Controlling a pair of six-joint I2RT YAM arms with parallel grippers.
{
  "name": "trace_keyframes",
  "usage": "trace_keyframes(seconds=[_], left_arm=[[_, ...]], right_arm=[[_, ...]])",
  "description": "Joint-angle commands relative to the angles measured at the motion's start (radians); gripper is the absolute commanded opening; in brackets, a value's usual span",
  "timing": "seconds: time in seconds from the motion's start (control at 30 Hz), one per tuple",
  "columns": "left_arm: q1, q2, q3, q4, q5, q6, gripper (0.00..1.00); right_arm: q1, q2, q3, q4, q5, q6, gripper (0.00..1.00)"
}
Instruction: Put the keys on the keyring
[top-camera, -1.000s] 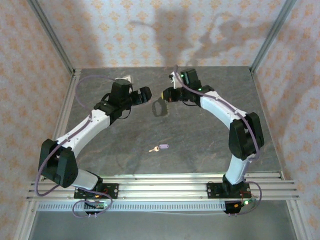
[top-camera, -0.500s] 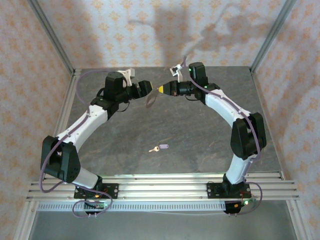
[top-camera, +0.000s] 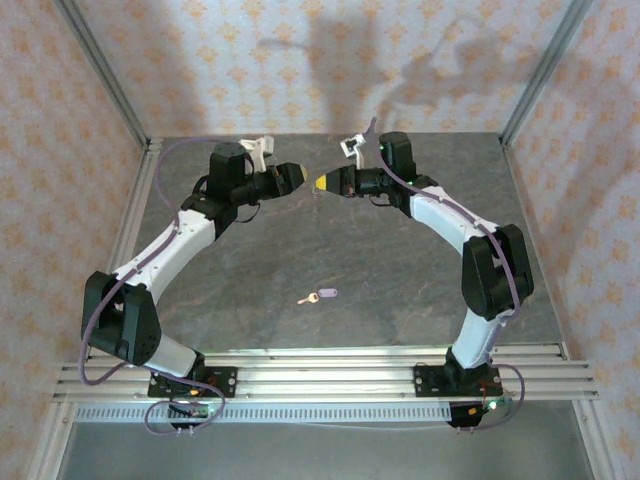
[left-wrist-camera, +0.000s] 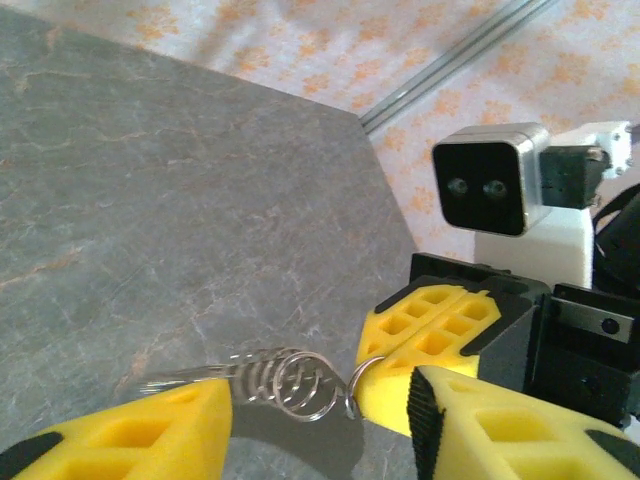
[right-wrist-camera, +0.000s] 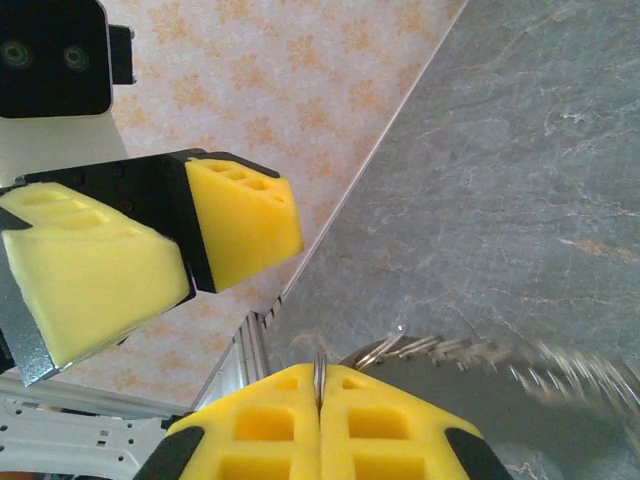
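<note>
- Both arms have risen, upper centre: right end effector (top-camera: 322, 182) pinches the keyring (left-wrist-camera: 290, 382); left end effector (top-camera: 298, 176), half-wide, is narrowing around it.
- I judge threading unstarted: key (top-camera: 322, 295) lies on desk (top-camera: 400, 290).

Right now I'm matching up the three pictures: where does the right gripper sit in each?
Top view: right gripper, upper middle.
Left wrist: lower right, pinching the keyring.
Right wrist: bottom centre, shut.
Shared landmark: left gripper facing it.
</note>
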Motion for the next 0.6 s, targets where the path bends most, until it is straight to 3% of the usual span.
trace_keyframes(seconds=[0.0,0.17,0.57], left_arm=[[0.002,0.024,0.008,0.095,0.067,-0.004,0.46],[0.003,0.055,0.020,0.131,0.076,-0.032,0.41],[0.004,0.026,0.031,0.037,-0.058,-0.002,0.52]], right_arm=[[-0.005,-0.056,-0.004,0.074,-0.067,0.011,0.00],[-0.004,-0.068,-0.006,0.029,-0.031,-0.024,0.00],[-0.002,0.003,0.043,-0.103,0.098,-0.100,0.00]])
